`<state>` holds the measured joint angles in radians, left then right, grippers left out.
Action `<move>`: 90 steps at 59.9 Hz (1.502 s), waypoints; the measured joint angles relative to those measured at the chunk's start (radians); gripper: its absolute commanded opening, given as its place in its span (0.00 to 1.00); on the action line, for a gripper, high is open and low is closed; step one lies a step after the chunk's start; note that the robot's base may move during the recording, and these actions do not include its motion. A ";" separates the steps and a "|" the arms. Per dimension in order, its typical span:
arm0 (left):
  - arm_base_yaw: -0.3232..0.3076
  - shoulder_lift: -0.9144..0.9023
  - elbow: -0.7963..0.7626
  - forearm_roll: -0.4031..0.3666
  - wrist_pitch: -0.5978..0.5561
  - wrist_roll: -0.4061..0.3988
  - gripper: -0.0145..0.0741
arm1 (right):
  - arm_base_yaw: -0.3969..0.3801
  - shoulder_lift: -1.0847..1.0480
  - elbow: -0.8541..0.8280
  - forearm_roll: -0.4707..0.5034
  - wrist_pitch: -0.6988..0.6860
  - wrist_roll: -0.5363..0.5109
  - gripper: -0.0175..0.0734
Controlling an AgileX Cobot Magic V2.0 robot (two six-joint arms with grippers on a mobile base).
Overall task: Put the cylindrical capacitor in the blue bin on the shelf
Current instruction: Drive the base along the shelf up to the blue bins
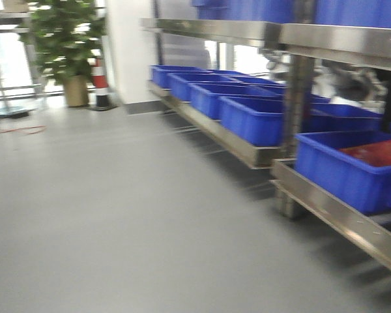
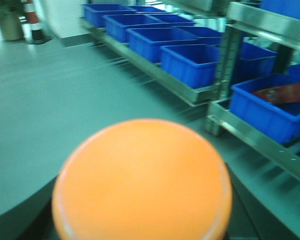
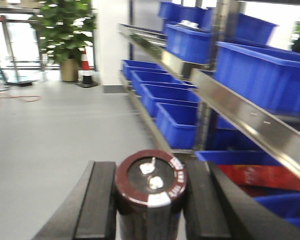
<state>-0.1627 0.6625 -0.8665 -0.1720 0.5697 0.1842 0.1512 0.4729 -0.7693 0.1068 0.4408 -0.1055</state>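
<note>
Right tool (image 3: 150, 202) has the cylindrical capacitor (image 3: 150, 187) pinched between its two black fingers (image 3: 102, 200). The fingers are open only as wide as the can, one pressed against each side. The capacitor sits upright, dark brown-maroon, with two little metal terminals on top and a white stripe at the rim. So it's up in the tool, not in any bin, with the shelf (image 3: 240, 112) off to its right.

The shelf is the shiny steel one. A row of blue bins (image 1: 251, 117) sits along the front edge of its lower level, and more blue bins are on the level above. The closest lower bin (image 1: 342, 169) has something red (image 1: 378, 153) lying inside, too blurry to say what it is.

The left tool only partly shows up in its own wrist view. A big orange round thing (image 2: 142, 180) fills the bottom of that shot, so I can't tell whether the tool is open or closed.

Grey floor (image 1: 85, 215) runs along the front of the shelf. At the far end there's a potted plant (image 1: 65, 39) with a red-and-white traffic cone (image 1: 100, 81) just beside it. All the views are pretty motion-blurred.
</note>
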 measured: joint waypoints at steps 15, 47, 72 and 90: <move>0.000 0.000 0.000 0.000 0.000 0.000 0.04 | 0.000 0.000 0.000 0.000 0.000 0.000 0.06; 0.000 -0.002 0.000 0.000 0.000 0.000 0.04 | 0.000 0.000 0.000 0.000 0.000 0.000 0.06; 0.000 -0.002 0.000 0.000 0.000 0.000 0.04 | 0.000 0.000 0.000 0.000 0.000 0.000 0.06; 0.000 -0.002 0.000 0.000 0.000 0.000 0.04 | 0.000 0.000 0.000 0.000 0.000 0.000 0.06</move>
<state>-0.1627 0.6601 -0.8665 -0.1720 0.5697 0.1842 0.1512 0.4729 -0.7693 0.1068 0.4408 -0.1055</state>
